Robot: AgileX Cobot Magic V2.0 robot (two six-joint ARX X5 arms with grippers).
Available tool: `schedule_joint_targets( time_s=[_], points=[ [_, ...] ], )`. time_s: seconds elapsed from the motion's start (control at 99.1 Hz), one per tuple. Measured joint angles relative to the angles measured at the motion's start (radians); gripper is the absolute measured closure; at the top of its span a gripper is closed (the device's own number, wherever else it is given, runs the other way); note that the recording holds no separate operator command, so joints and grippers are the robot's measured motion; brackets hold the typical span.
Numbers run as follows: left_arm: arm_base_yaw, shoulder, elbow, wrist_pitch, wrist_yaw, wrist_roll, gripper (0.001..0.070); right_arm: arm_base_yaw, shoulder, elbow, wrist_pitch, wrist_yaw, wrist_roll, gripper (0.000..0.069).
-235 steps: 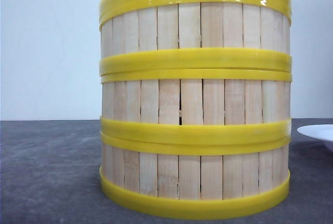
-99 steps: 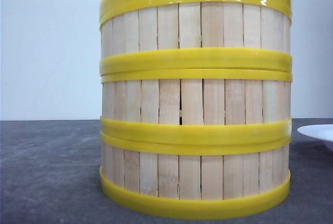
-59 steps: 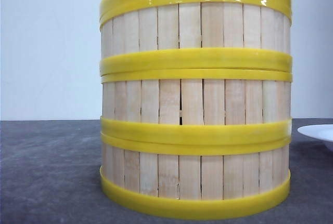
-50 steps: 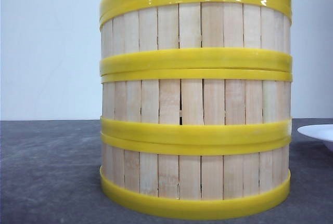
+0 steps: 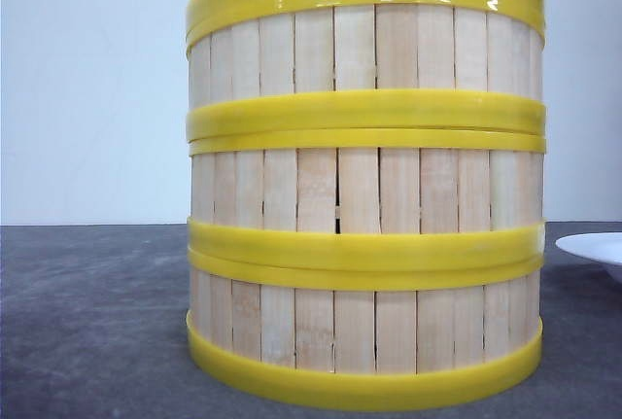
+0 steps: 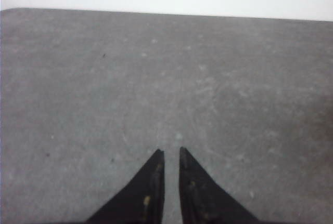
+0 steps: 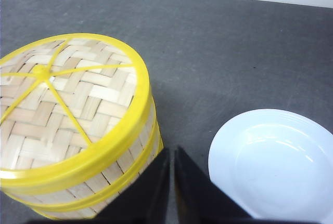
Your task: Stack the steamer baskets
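Note:
Three steamer baskets stand stacked in one column close to the front camera: the bottom one [image 5: 364,327], the middle one [image 5: 364,186] and the top one [image 5: 364,50], with their yellow rims lined up. The right wrist view shows the stack's slatted wall [image 7: 127,164] capped by a woven lid [image 7: 67,99] with a yellow rim. My right gripper [image 7: 171,151] hangs shut and holds nothing, just beside the stack, between it and the plate. Apart from the stack, my left gripper [image 6: 170,151] is shut and holds nothing, over bare table.
A white plate [image 7: 276,161] lies on the dark grey table [image 6: 156,68] to the right of the stack; its edge [image 5: 598,249] shows in the front view. A pale wall rises behind the table's far edge.

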Motion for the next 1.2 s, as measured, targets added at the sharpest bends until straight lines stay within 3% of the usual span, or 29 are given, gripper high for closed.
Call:
schedule_joint_targets(
  time_s=[1.201],
  points=[
    [0.001,-0.044,-0.05,0.026,0.002,0.0,0.0686,0.0,0.0,0.0,0.0,0.0,0.0,0.0679]
  ],
)
